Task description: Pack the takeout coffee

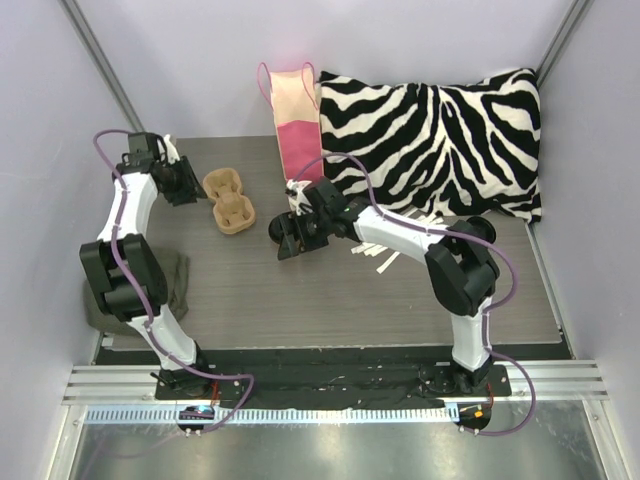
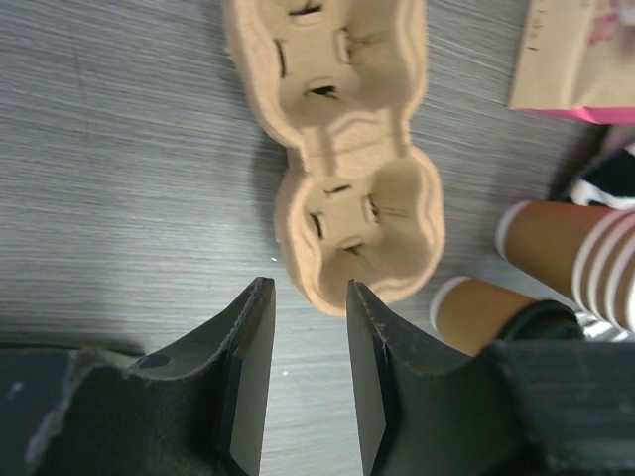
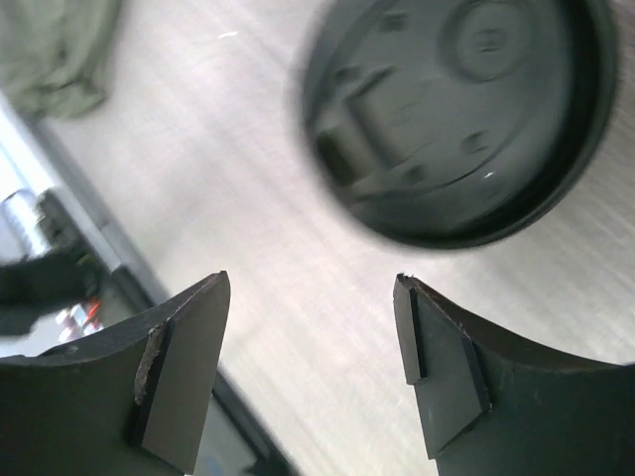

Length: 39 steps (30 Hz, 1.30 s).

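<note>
The left gripper (image 2: 308, 288) hangs over the grey wood-grain tabletop (image 1: 350, 300) with its jaws parted only narrowly and nothing between them. Its fingertips point at the near end of the tan moulded-pulp cup carrier (image 2: 347, 149), still well above it. In the overhead view this gripper (image 1: 185, 185) sits at the upper left, right beside the carrier (image 1: 230, 200). Both wells of the carrier are unfilled. The paper cups (image 2: 551, 238) stand upright at the right edge of the left wrist view. They are kraft-brown with white rolled rims and seem to be nested, with further rims showing as stripes behind. They stand on the tabletop below the pink-and-cream paper bag (image 2: 575, 50) and to the right of the carrier. From above they are mostly hidden under the right arm. The right gripper (image 3: 313, 283) is spread wide and holds nothing. It hovers over bare tabletop, with the round black lid (image 3: 466, 119) on an upright cup just beyond its fingertips in the upper right of its wrist view. In the overhead view it (image 1: 285, 243) is near centre frame, below the bag (image 1: 295, 120), which stands against the back wall beside a zebra-print pillow (image 1: 430, 140). Pale strips (image 1: 385, 260) lie under the right forearm, and an olive cloth (image 1: 175, 285) lies at the left edge.
</note>
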Each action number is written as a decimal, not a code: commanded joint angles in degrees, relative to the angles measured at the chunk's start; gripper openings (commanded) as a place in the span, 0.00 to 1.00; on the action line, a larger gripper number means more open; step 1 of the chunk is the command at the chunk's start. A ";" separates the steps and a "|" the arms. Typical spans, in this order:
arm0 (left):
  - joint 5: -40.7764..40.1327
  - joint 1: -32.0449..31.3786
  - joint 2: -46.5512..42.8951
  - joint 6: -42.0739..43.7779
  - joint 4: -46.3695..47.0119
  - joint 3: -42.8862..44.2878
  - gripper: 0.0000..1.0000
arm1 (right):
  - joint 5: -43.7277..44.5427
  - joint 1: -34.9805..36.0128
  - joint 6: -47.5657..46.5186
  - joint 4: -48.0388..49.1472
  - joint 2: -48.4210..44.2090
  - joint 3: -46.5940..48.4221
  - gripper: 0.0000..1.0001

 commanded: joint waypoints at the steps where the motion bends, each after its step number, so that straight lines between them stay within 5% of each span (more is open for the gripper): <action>1: -3.62 -1.77 2.21 0.24 -0.12 3.85 0.38 | -7.44 -0.70 -3.77 -2.37 -8.41 -1.11 0.75; 14: -7.93 -5.82 9.78 1.21 3.75 4.39 0.30 | -10.60 -5.27 -2.54 -2.38 -10.80 -3.32 0.75; 39: -11.19 -6.43 13.64 4.81 5.77 7.99 0.35 | -11.84 -5.36 -1.75 -2.11 -9.57 -3.76 0.75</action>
